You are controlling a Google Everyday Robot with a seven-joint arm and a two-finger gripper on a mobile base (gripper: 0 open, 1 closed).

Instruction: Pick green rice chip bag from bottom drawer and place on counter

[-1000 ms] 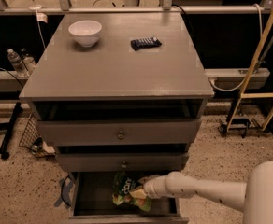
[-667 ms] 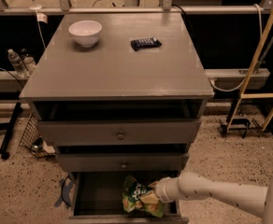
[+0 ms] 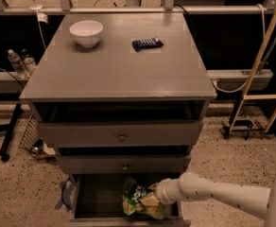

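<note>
The gripper (image 3: 153,194), reaching from the right, has its fingers clenched on the right edge of the green rice chip bag (image 3: 137,198), upright inside the bottom drawer (image 3: 93,197), well below the worktop (image 3: 114,65).

No text can be read w/ certainty. White letters are seen on the dark green round logo of the bag (image 3: 139,198), but cannot be made out. Pale print is seen on the black bar (image 3: 147,43) on the counter (image 3: 119,72); illegible too. The gripper (image 3: 153,196) is found at the bag's right side, in the drawer (image 3: 96,195).
</note>
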